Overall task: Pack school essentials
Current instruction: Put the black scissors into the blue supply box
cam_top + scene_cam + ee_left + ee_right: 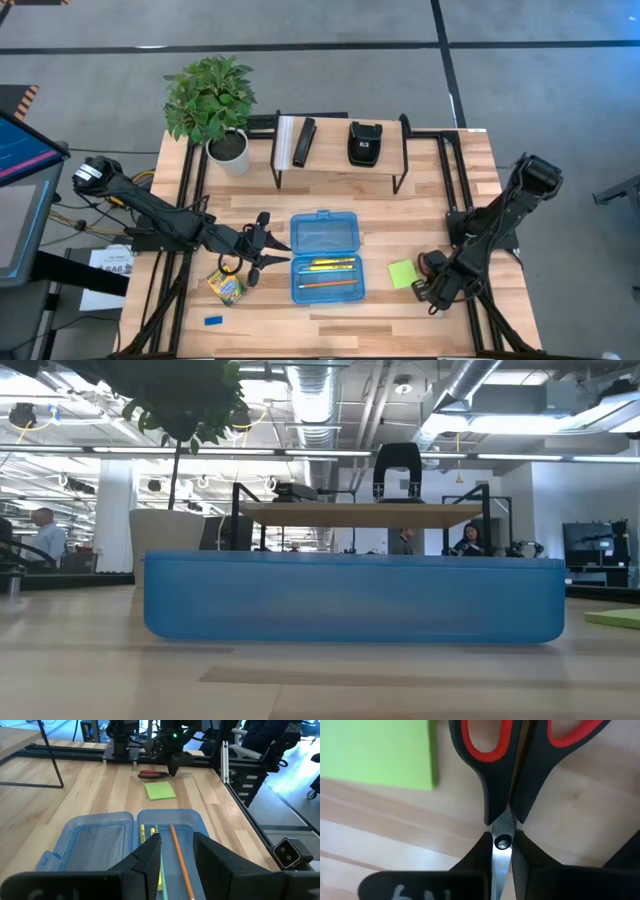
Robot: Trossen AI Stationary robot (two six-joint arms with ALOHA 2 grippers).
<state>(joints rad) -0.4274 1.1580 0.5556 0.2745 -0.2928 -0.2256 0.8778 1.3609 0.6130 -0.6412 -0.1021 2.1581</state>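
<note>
The blue pencil case (325,255) lies open in the middle of the table, with yellow pencils (332,266) and an orange one (180,860) in its near half. My left gripper (283,252) is open at the case's left edge, its fingers just left of the tray (177,852). The crayon box (226,287) and blue eraser (213,320) lie on the table left of the case. The lime sticky-note pad (403,273) lies flat to the right of the case. My right gripper (432,290) is down on the red-and-black-handled scissors (152,773), beside the pad. My right gripper comes from above, pointing down, and is shut on the scissors. Its two fingers (479,855) pinch the blades just past the pivot screw (502,842), with the handles (487,745) pointing away. The left wrist view shows the scissors lying flat on the table.
A potted plant (212,100) stands at the far left. A wooden riser shelf (340,165) at the far edge carries black and white bars (295,142) and a black hole punch. Dark rails (455,180) run along both table sides. In the low view the case (350,600) fills the foreground.
</note>
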